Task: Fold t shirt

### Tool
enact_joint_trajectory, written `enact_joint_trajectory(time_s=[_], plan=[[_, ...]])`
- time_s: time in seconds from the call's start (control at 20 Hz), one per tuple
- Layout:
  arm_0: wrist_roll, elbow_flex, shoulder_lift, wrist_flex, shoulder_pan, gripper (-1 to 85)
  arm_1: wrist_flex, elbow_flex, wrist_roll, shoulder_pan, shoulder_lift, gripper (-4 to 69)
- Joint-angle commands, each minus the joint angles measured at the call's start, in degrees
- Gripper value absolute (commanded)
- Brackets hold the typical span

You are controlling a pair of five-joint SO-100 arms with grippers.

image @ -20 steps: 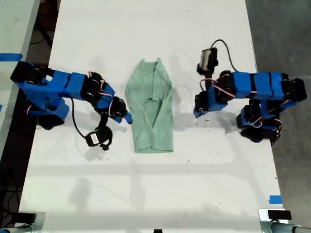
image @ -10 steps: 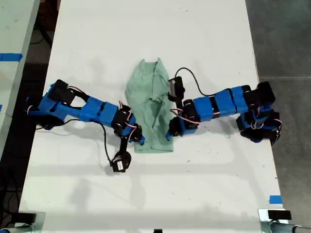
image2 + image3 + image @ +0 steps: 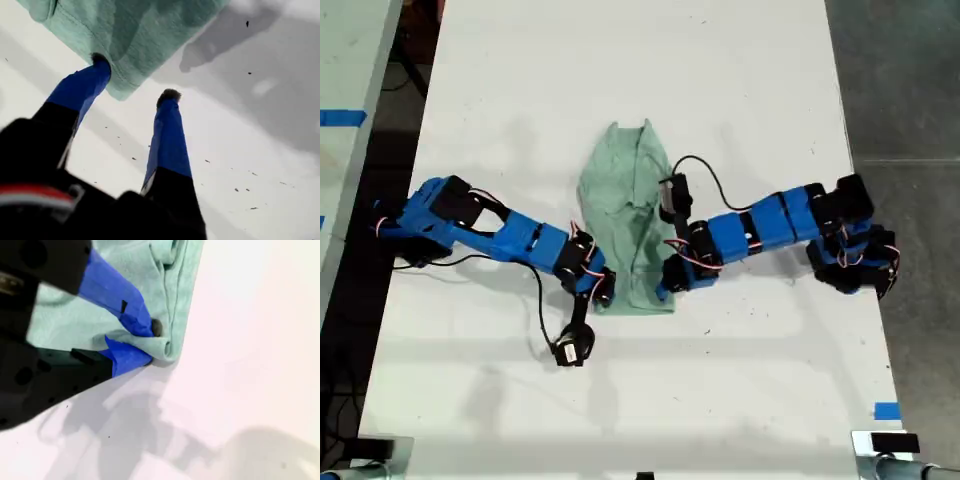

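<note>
Item: the t shirt, pale mint, wrinkled, already narrowed to a long strip with its sides turned in. It lies mid-table in the exterior view, long axis running 12 to 6 o'clock. Step in hand, by my judgement: taking hold of the two corners at the 6 o'clock end, ready for the lengthwise fold toward 12. In the exterior view one arm reaches in from 9 o'clock to the corner at about 7, the other arm from 3 o'clock to the corner at about 5. The wrist views do not settle which is which. My first gripper: released, jaws spread, one fingertip touching the hemmed corner of the cloth, the other on bare table just beside it — nothing held yet. My second gripper: clenched, a bunched fold of the shirt's corner pinched between its tips. Next move calls for: the spread jaws to straddle the hem and close, then both corners raised level and carried together toward 12 o'clock, lest the strip skew or slip out.
</note>
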State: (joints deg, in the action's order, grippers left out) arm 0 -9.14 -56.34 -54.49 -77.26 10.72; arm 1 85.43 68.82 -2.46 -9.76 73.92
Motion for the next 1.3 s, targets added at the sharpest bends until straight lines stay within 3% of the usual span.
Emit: enact_joint_trajectory(time_s=[0.0,0.25,0.3,0.35,0.5,0.65,0.75,0.95,1.25], plan=[[0.62,0.79,-0.44,0.00,-0.44,0.1,-2.55,-3.16,0.44,-0.88,-0.35,22.1],[0.62,0.79,-0.62,-0.35,-0.26,0.0,-7.21,-3.69,0.00,-1.23,-5.89,21.9],[0.62,0.79,-0.62,-0.62,-0.26,0.0,-7.82,-3.69,0.26,-1.49,-6.86,17.5],[0.62,0.79,-0.62,-0.79,-0.26,0.0,-7.91,-3.60,0.79,-1.58,-7.56,2.0],[0.62,0.79,-2.29,-2.20,0.62,0.0,-7.47,-5.36,0.26,-2.72,-8.09,0.7],[3.96,0.79,-8.35,-3.52,2.20,0.0,1.49,-15.73,0.18,-4.31,-5.36,0.7],[5.10,0.70,-13.54,-6.77,1.23,0.0,-1.76,-11.60,-4.13,-2.20,4.75,0.7],[11.78,-0.18,-27.07,-12.92,-8.26,0.0,-3.87,-10.28,-14.33,8.53,17.84,0.7],[20.83,-2.29,-39.20,-13.45,-34.37,0.0,-9.49,-8.44,-24.35,25.58,21.80,0.7]])
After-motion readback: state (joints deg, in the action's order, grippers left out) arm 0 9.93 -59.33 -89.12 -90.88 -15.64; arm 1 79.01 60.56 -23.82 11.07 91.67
